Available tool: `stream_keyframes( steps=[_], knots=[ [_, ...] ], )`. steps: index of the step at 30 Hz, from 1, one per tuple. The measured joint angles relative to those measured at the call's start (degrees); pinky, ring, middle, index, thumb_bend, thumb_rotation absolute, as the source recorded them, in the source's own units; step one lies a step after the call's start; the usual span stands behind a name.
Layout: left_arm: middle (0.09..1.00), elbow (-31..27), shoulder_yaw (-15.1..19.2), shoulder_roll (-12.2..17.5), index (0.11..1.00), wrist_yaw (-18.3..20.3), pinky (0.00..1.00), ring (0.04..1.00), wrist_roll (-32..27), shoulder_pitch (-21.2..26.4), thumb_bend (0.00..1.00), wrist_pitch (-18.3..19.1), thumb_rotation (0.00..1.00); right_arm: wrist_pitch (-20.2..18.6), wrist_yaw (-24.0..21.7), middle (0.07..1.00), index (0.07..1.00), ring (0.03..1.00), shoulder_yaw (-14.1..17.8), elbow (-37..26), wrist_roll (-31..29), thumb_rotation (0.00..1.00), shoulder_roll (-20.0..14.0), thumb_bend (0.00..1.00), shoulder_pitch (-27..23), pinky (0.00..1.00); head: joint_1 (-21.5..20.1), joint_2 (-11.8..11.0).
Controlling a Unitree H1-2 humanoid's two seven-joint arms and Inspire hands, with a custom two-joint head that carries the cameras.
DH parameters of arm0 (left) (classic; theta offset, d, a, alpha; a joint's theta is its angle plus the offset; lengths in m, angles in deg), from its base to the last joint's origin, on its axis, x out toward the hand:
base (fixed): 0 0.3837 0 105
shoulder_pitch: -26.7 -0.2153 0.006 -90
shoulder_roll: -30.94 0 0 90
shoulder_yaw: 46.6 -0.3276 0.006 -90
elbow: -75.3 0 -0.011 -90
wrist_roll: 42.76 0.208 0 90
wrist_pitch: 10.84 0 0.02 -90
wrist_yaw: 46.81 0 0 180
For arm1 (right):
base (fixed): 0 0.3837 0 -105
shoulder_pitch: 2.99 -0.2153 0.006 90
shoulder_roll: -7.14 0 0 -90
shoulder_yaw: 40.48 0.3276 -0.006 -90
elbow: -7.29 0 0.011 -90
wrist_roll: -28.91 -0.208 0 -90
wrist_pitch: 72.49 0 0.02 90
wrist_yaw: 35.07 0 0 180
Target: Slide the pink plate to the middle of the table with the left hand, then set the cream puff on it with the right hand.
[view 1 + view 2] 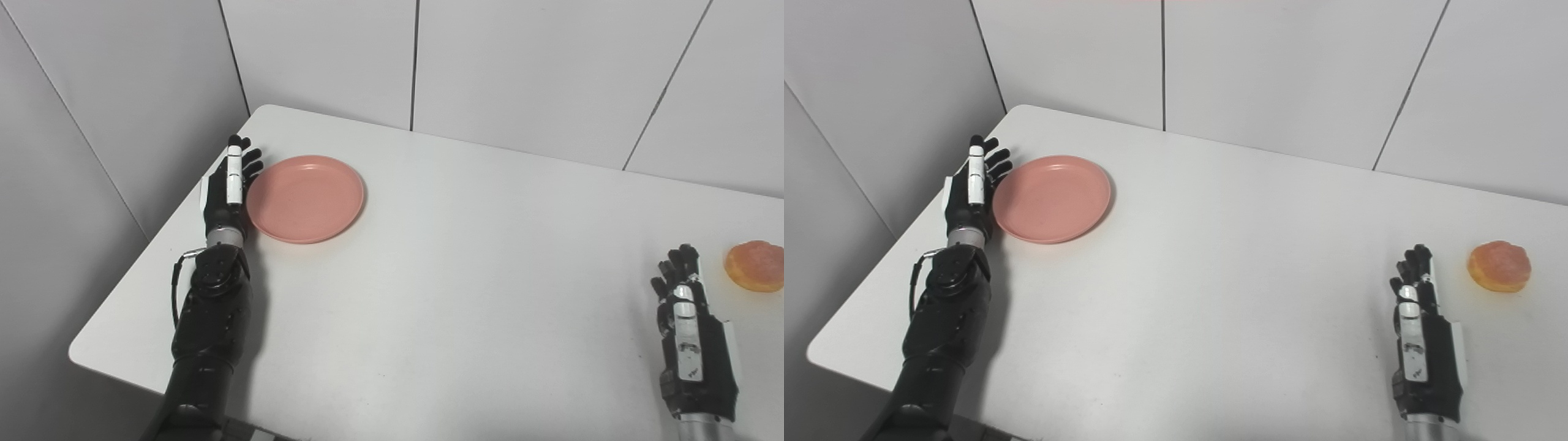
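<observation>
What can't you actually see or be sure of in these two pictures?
- Whether the left hand touches the pink plate: both views leave the contact line unclear.
- Palm side of the right hand: turned away from both cameras.
- The cream puff underside: hidden against the table.
- The table's near edge: cut off by the picture's bottom edge.

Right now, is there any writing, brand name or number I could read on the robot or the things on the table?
None can be read.
Right robot hand: small dark marks on its white back strip, too blurred to read.
Left robot hand: white strip, no legible text.
Pink plate, cream puff, table: no markings visible.
</observation>
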Motion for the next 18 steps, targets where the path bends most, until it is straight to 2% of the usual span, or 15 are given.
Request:
stream_keyframes(
  steps=[6, 11, 18],
  knots=[
    [0.796, -3.27, -0.5, -0.98, 0.793, 1.01, 0.86, 0.821, -1.63, -0.02, 0.61, 4.93, 1.0, 0.18, -0.01, 1.0, 1.0, 1.0, 0.07, 0.14, -0.28, 0.88, 0.01, 0.61, -0.12, 1.0, -0.09, 0.09],
    [0.799, -4.65, -1.69, -1.39, 0.8, 1.14, 0.85, 0.815, -1.68, -0.14, 0.59, 6.78, 1.0, 0.42, 0.05, 1.0, 1.0, 1.0, 0.31, 0.17, -0.46, 0.88, 0.01, 0.61, -0.14, 1.0, -0.09, 0.26],
    [0.815, -6.2, -3.48, -3.14, 0.819, 1.25, 0.86, 0.825, -1.67, -0.32, 0.58, 7.53, 1.0, 1.25, 0.19, 1.0, 1.0, 1.0, 0.3, 0.23, -0.3, 0.89, 0.06, 0.61, -0.17, 1.0, -0.17, 0.53]
  ],
)
